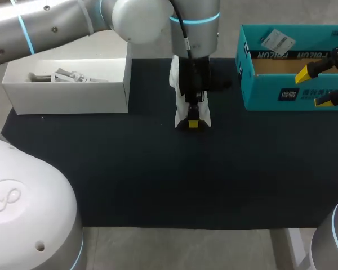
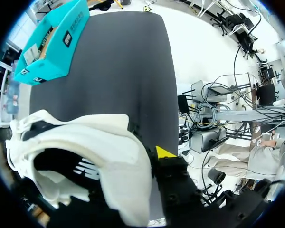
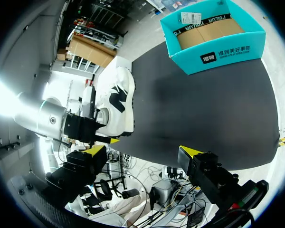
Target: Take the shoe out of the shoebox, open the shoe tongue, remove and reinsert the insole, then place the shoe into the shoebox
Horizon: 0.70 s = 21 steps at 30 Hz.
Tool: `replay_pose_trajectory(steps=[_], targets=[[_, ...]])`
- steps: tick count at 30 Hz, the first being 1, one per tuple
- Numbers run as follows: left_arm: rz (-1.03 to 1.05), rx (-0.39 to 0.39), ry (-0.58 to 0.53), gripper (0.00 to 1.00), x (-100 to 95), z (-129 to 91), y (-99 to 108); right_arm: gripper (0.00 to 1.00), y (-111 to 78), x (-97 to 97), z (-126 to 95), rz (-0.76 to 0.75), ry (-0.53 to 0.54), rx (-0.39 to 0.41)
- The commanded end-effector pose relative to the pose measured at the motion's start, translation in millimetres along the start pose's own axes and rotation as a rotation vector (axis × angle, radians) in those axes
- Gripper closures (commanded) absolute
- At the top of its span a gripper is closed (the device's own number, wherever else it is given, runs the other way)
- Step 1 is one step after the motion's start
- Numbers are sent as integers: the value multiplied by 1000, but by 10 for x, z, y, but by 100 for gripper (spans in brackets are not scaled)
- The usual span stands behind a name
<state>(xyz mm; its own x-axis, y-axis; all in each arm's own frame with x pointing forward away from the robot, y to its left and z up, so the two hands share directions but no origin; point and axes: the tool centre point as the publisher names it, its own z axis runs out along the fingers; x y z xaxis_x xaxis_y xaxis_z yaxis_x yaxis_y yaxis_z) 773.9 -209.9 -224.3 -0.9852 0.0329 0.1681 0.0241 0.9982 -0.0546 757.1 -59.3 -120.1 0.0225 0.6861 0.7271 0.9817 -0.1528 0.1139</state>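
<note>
A white shoe (image 1: 182,109) with a dark letter on its side is held up off the dark mat, near the middle of the far side. My left gripper (image 1: 192,122) comes down from above and is shut on the shoe's edge. In the left wrist view the shoe (image 2: 85,152) lies right against the gripper (image 2: 149,159), and only one yellow fingertip (image 2: 164,152) shows. The teal shoebox (image 1: 270,84) stands open at the far right. My right gripper (image 1: 318,86) hangs open in front of it, holding nothing. The right wrist view has the shoe (image 3: 116,102) far ahead of the open right gripper (image 3: 142,152).
A white open box (image 1: 67,95) with crumpled packing (image 1: 62,76) in it stands at the far left. The dark mat (image 1: 158,180) covers the table, bare across its near half. The teal shoebox (image 3: 213,40) holds brown card.
</note>
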Motion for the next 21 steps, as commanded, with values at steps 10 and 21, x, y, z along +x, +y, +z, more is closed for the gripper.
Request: replay_pose_trajectory(steps=[10, 21], targets=[[19, -10, -58, 100, 37, -219, 107, 0, 6, 5, 11, 2, -3, 1], [19, -10, -58, 100, 37, -219, 107, 0, 6, 5, 11, 2, -3, 1]])
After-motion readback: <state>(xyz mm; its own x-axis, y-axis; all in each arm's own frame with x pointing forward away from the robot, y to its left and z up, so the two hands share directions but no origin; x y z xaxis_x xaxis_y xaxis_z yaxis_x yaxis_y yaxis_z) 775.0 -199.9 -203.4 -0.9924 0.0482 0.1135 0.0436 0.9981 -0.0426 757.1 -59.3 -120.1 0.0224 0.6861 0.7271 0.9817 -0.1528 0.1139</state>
